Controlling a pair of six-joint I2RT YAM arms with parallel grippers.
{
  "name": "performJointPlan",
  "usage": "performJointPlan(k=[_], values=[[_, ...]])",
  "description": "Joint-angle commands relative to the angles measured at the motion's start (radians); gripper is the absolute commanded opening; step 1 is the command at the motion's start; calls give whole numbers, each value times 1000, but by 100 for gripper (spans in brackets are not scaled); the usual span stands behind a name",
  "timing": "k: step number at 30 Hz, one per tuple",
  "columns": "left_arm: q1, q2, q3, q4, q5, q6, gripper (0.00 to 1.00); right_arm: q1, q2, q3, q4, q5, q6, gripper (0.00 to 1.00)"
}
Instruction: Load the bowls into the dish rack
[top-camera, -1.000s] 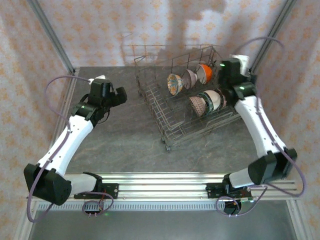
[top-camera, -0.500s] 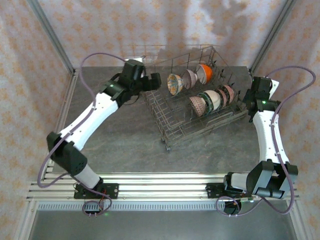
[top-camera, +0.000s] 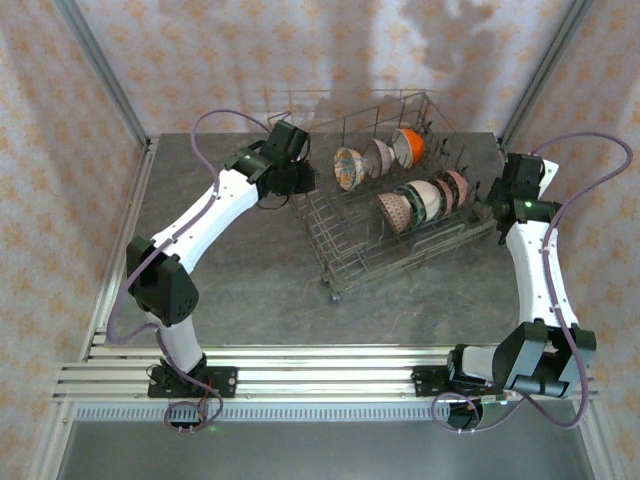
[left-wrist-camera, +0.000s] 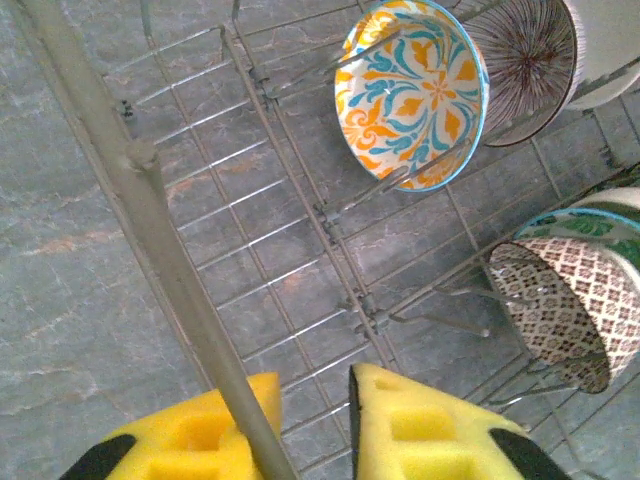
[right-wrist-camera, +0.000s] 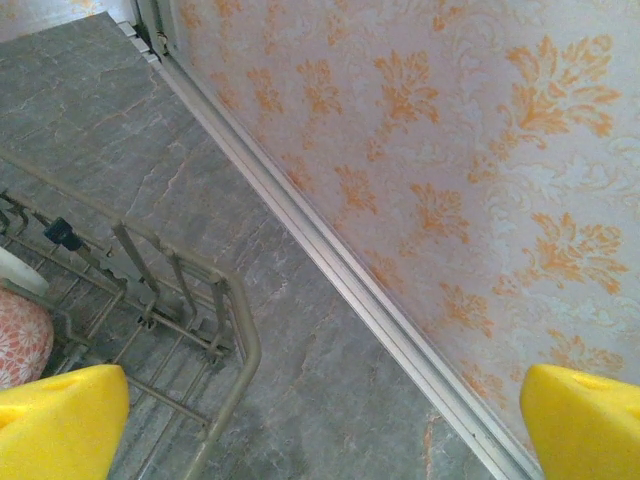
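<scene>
While the overhead view takes in the whole dish rack (top-camera: 340, 262), set askew on the grey table (top-camera: 240, 290) with the bowls (top-camera: 378, 157) standing on edge in two rows between its tines, the wrist cameras supply the close detail. From above, the left arm reaches to the rack's left side, but its fingers are hard to make out there. The left wrist view settles where they are. The left gripper (left-wrist-camera: 312, 385) straddles the rack's thick rim bar (left-wrist-camera: 150, 200), with its yellow fingers drawn close on either side. One finger lies against the bar and a sliver of gap shows at the other, so I cannot tell whether they clamp it. Beyond them sit an orange-and-blue flowered bowl (left-wrist-camera: 415, 95) and a brown lattice bowl (left-wrist-camera: 560, 310). In the right wrist view the right gripper (right-wrist-camera: 320, 420) is spread wide and empty, just outside the rack's right corner. It faces the papered wall (right-wrist-camera: 420, 150), with a pink bowl (right-wrist-camera: 18, 335) at the frame's edge.
</scene>
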Motion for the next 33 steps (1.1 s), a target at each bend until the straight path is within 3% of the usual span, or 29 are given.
performJointPlan(k=[1,5,13,20,21,22,23,27,29,33], values=[[86,-7,8,-107,-36,56,11,-3,-9,27,-18,3,31,100],[160,-21,17,-138,-40,108,0,-3,-16,34,-20,3,40,100],[310,-28,43,-181,4,306,0,-3,-45,25,0,-58,39,100],[417,-9,38,-177,13,358,0,-3,-21,-37,50,-141,66,100],[423,-13,34,-170,21,369,5,-4,-19,-54,73,-149,70,100],[429,-19,35,-164,32,383,24,-4,-17,-81,105,-160,81,100],[430,-31,34,-152,46,395,52,-3,-14,-112,146,-171,84,100],[430,-156,-81,5,55,379,99,24,19,-237,312,-169,90,100],[432,-265,-200,108,-17,379,99,63,48,-307,398,-143,71,100],[466,-502,-491,259,-290,398,100,119,70,-510,698,-116,71,100]])
